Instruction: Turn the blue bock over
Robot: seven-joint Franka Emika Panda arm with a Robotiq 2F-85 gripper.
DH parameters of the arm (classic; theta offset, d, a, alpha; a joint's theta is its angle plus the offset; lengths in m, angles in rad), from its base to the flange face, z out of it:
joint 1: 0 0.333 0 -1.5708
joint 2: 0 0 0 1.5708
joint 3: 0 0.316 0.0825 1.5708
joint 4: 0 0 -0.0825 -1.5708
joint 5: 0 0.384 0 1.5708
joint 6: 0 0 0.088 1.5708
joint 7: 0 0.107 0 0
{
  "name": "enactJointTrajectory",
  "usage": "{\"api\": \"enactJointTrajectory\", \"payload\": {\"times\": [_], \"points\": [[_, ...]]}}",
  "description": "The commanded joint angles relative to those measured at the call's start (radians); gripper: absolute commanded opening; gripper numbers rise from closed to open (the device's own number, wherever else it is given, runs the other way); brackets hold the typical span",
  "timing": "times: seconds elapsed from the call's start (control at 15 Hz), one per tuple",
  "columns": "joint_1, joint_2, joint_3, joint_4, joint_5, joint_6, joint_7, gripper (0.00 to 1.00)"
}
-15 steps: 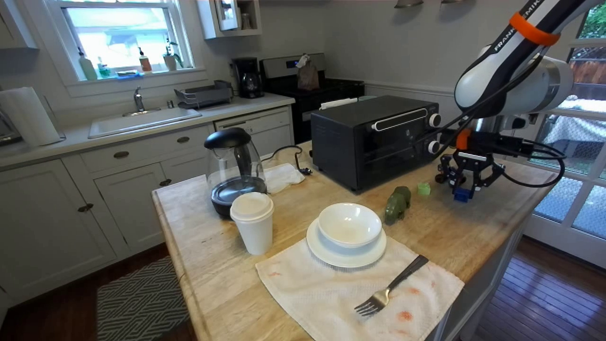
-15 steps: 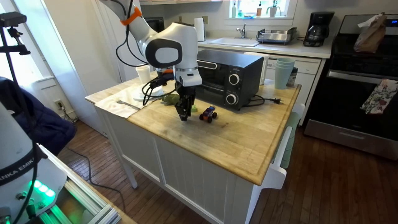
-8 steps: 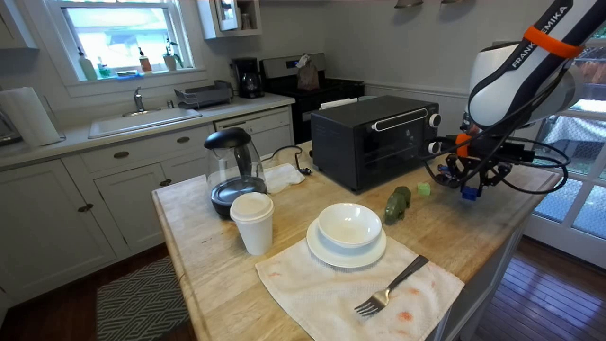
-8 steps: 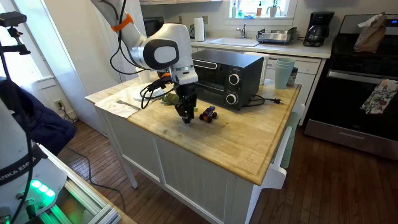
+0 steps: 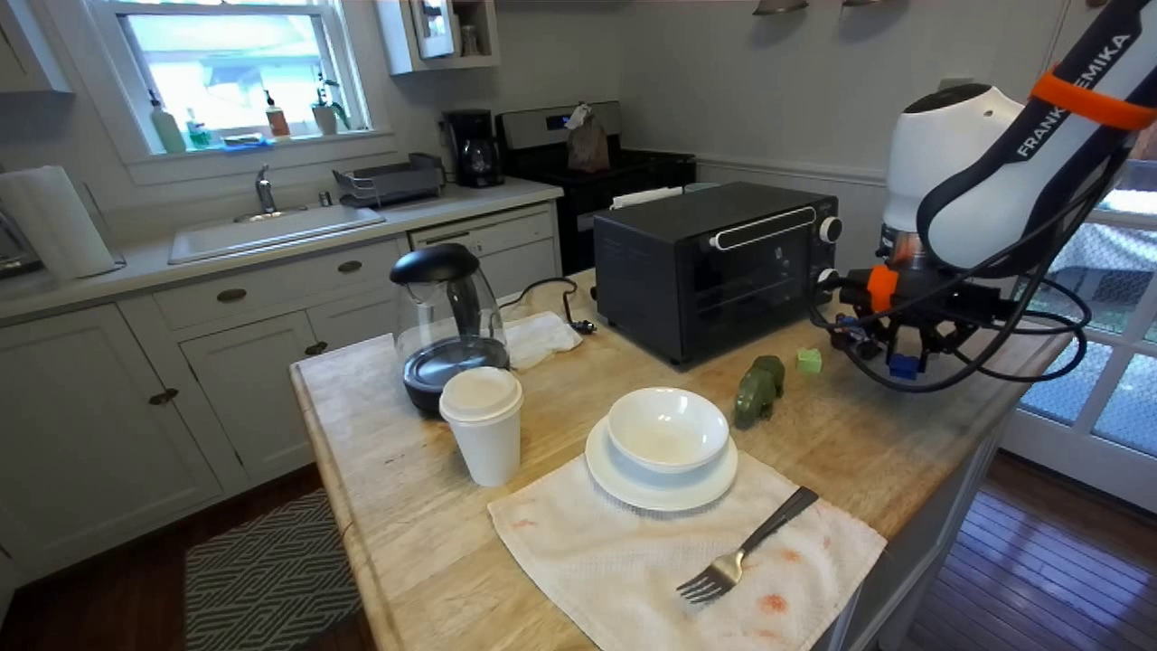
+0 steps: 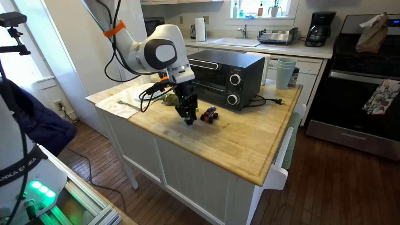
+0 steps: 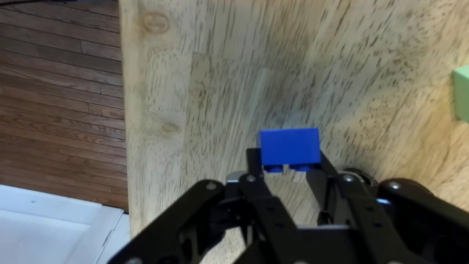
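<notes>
The gripper (image 7: 288,157) pinched the blue block (image 7: 290,146) near the bench's (image 7: 157,95) long edge. The arm (image 5: 985,221) said "FRANK" and "EMIKA".

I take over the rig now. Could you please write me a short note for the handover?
Tool: shut on the blue block.
Block: touching the wooden tabletop or just above it, I cannot tell which; its studs show in the wrist view.
Nearby: toy truck, green block.
Done: block gripped; turn not confirmed.
Left, probably: turn it over fully, set it down, release.
</notes>
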Motion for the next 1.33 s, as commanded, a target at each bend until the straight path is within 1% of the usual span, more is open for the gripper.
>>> {"api": "enactJointTrajectory", "payload": {"times": [0.0,0.2,0.53,0.93,1.07,1.13,1.27], "points": [[0.057,-0.004,-0.048,-0.027,-0.124,0.036,0.142,0.11],[0.092,0.004,-0.075,-0.026,-0.22,0.044,0.252,0.11],[0.113,0.013,-0.08,-0.025,-0.349,0.035,0.391,0.11],[0.098,0.022,-0.06,-0.021,-0.505,0.024,0.534,0.11],[0.081,0.017,-0.042,-0.022,-0.546,0.018,0.567,0.11],[0.076,0.016,-0.035,-0.022,-0.567,0.016,0.586,0.18],[0.064,0.011,-0.021,-0.023,-0.597,0.011,0.611,0.47]]}}
